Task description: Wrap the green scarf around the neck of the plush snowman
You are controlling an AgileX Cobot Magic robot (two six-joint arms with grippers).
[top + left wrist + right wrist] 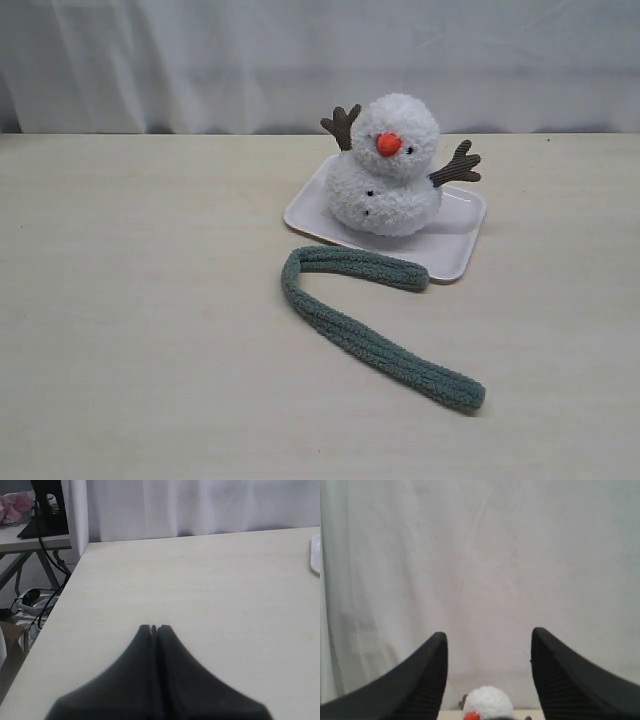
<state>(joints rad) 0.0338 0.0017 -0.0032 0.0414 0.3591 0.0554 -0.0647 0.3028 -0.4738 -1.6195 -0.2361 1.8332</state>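
Note:
The plush snowman [386, 172] sits upright on a white tray [461, 246], orange nose facing front, brown twig arms spread. The neck crease [385, 170] is bare. The green scarf [352, 318] lies on the table in front of the tray, bent in a hook, one end by the tray's front edge, the other toward the front right. Neither gripper shows in the exterior view. My left gripper [154, 628] is shut on nothing, above bare table. My right gripper [490, 642] is open and empty, with the snowman's head [488, 703] low between its fingers, farther off.
A white curtain [320, 60] hangs behind the table. In the left wrist view the table's edge [55, 630] drops off to cables and another table's legs [30, 580]. The tray's corner [316, 555] shows at that view's margin.

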